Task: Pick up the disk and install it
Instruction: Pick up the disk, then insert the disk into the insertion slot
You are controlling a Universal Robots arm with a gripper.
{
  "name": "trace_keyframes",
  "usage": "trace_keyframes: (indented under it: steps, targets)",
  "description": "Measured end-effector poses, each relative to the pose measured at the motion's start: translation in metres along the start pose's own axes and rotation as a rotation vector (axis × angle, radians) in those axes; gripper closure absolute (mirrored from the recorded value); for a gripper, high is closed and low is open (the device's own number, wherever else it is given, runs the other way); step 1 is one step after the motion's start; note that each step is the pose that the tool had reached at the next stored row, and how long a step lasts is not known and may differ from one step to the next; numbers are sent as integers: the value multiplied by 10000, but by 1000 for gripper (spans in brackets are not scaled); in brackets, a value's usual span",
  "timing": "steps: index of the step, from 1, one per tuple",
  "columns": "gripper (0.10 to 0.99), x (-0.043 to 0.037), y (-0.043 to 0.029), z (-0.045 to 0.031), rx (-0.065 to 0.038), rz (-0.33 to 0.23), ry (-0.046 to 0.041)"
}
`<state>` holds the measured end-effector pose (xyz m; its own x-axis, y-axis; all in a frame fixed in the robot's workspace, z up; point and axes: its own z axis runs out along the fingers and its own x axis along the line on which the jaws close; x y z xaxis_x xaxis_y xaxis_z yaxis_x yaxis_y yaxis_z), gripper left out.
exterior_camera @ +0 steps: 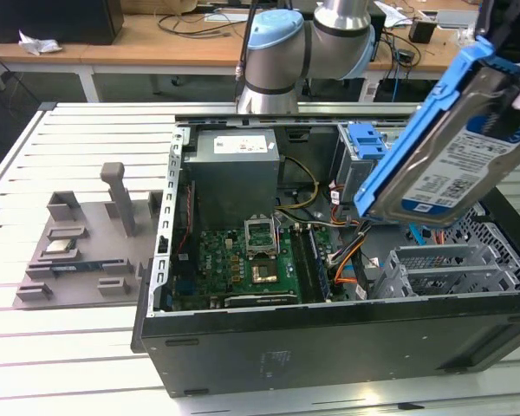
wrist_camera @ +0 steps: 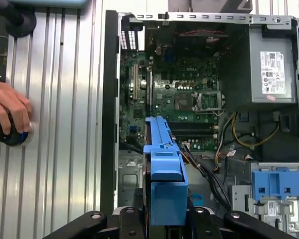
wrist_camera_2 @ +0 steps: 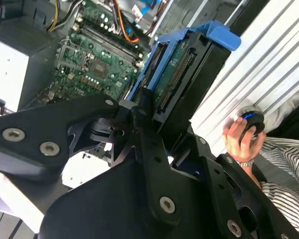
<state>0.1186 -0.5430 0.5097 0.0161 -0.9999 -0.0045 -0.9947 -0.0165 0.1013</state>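
Observation:
The disk [exterior_camera: 455,156], a silver drive with a white-and-blue label in a blue carrier frame, hangs tilted above the right end of the open computer case [exterior_camera: 329,334]. My gripper [exterior_camera: 505,35] is shut on its upper end. In both wrist views the disk [wrist_camera_2: 184,74] [wrist_camera: 163,164] sticks out edge-on from my gripper [wrist_camera_2: 149,124] [wrist_camera: 164,219] over the case's inside.
Inside the case lie a green motherboard [exterior_camera: 243,260], a grey power supply [exterior_camera: 234,173], a blue latch bracket [exterior_camera: 367,140] and a metal drive cage [exterior_camera: 451,269]. A grey fixture tray [exterior_camera: 78,243] lies at the exterior view's left. A person's hand [wrist_camera: 10,112] rests on a black knob beside the case.

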Motion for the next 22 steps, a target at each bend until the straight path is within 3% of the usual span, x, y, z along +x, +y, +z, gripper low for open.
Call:
trace_keyframes:
  steps: [4, 7, 10, 14, 22]
  targets:
    - [722, 15, -199, -12, -30, 1, 0]
    - [722, 31, -406, -24, -64, 1, -1]
    - [722, 42, -498, -32, -85, 1, -2]
    - [722, 44, -564, -39, -93, 2, -1]
    - [722, 45, -572, -39, -93, 1, -2]
